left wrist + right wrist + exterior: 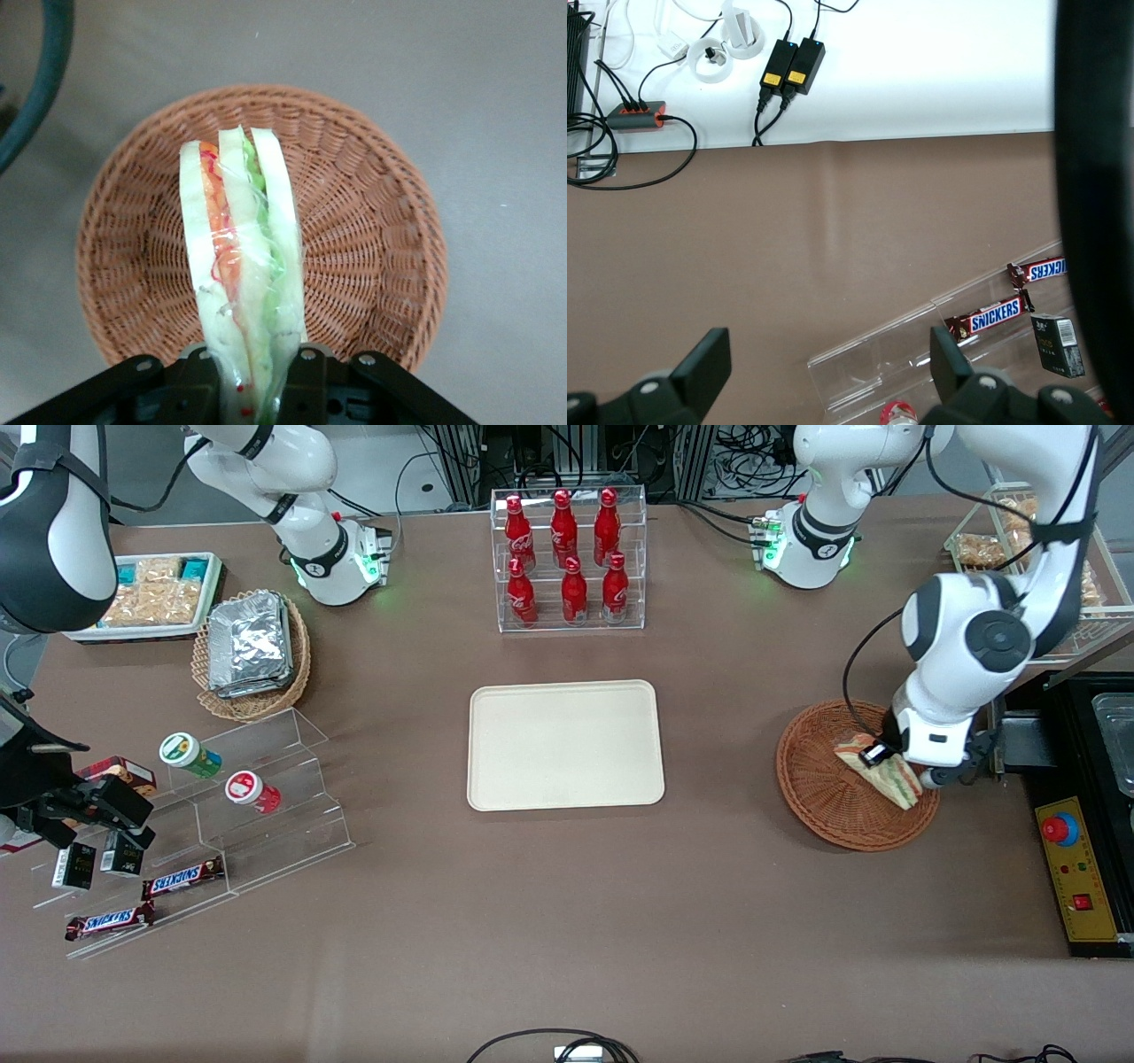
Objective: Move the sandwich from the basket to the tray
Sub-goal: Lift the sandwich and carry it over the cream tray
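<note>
The sandwich [880, 769], a wrapped wedge of pale bread with green, orange and red layers, is over the round reddish-brown basket [819, 815] at the working arm's end of the table. My gripper [902, 769] is shut on it. In the left wrist view the black fingers [312, 382] press both faces of the sandwich [239, 257], with the basket [372, 221] beneath. Whether the sandwich still touches the weave is not visible. The cream tray [567, 744] lies flat at the table's middle with nothing on it.
An acrylic rack of red bottles [569, 558] stands farther from the camera than the tray. A box with a red button [1076, 868] sits beside the basket. Toward the parked arm's end are a tan basket of foil packets [252, 651], acrylic steps [257, 815] and Snickers bars [182, 879].
</note>
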